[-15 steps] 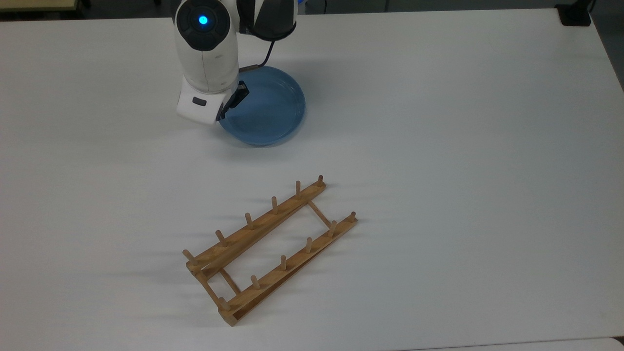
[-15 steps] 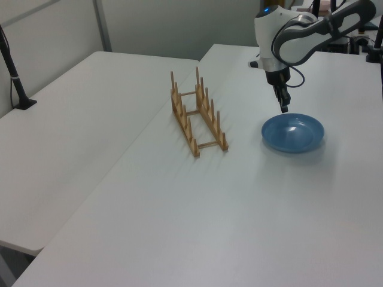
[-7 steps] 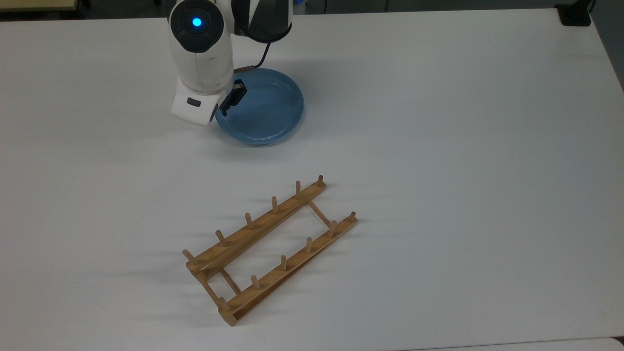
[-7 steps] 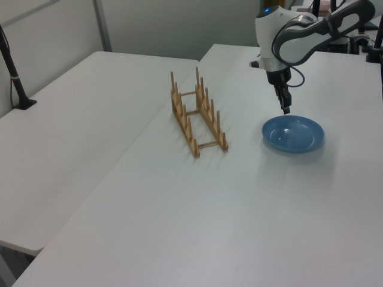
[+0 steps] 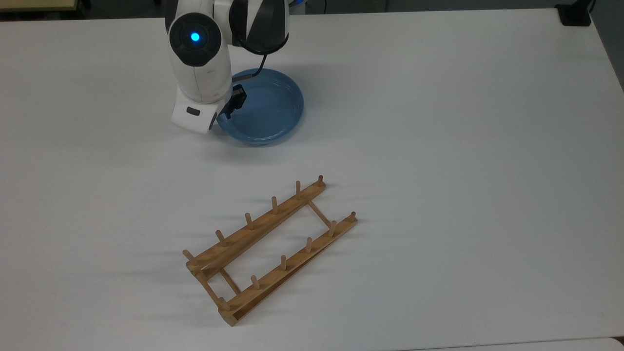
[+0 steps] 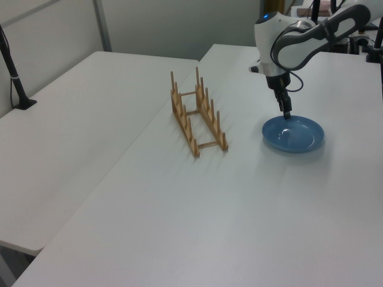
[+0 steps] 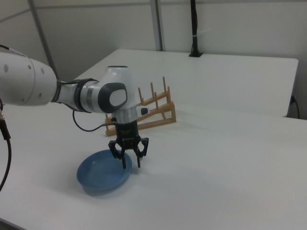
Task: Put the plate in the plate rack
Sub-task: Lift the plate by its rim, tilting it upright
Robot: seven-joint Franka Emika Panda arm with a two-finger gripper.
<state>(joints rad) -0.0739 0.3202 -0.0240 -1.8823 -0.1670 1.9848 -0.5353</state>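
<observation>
Resting flat on the white surface [image 5: 438,146]: one plate [image 5: 270,109]; one plate rack [image 5: 269,247], twelve pegs, well apart. Fingers [image 7: 139,158] spread astride plate rim. No writing seen.

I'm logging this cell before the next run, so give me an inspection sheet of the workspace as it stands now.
Surface: white table, plain.
Job's things: blue plate lying flat on the table; wooden plate rack apart from it, with nothing in its slots.
Clutter: nothing seen.
Grippers: gripper open, fingers straddling the plate's rim, pointing down.
Cables: black cable hanging along the arm's wrist.
Surroundings: second white table beside; black post behind; grey partition walls.
</observation>
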